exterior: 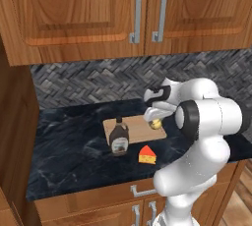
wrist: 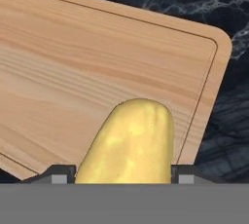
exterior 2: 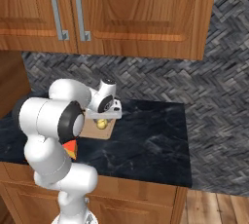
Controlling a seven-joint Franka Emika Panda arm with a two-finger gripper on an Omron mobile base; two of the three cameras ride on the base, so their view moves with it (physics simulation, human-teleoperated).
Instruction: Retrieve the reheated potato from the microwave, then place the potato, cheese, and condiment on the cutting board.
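Note:
My gripper (exterior: pixel 155 120) is shut on the yellowish potato (exterior: pixel 155 123), with a finger on each side of it in the hand view (wrist: pixel 119 177). It holds the potato (wrist: pixel 131 140) low over the right end of the light wooden cutting board (wrist: pixel 97 72), which lies on the dark counter (exterior: pixel 135 129). I cannot tell whether the potato touches the board. The dark brown condiment bottle (exterior: pixel 119 139) stands upright at the board's front-left edge. The orange cheese wedge (exterior: pixel 147 155) lies on the counter in front of the board, and it peeks out behind my arm (exterior 2: pixel 71 149). The microwave is out of view.
The black marble counter (exterior: pixel 69 146) runs under wooden wall cabinets (exterior: pixel 98 9) with a grey woven backsplash (exterior: pixel 88 82) behind. A tall wooden panel (exterior: pixel 15 136) closes the left end. The counter's right end (exterior 2: pixel 182 145) stops beside a tiled wall.

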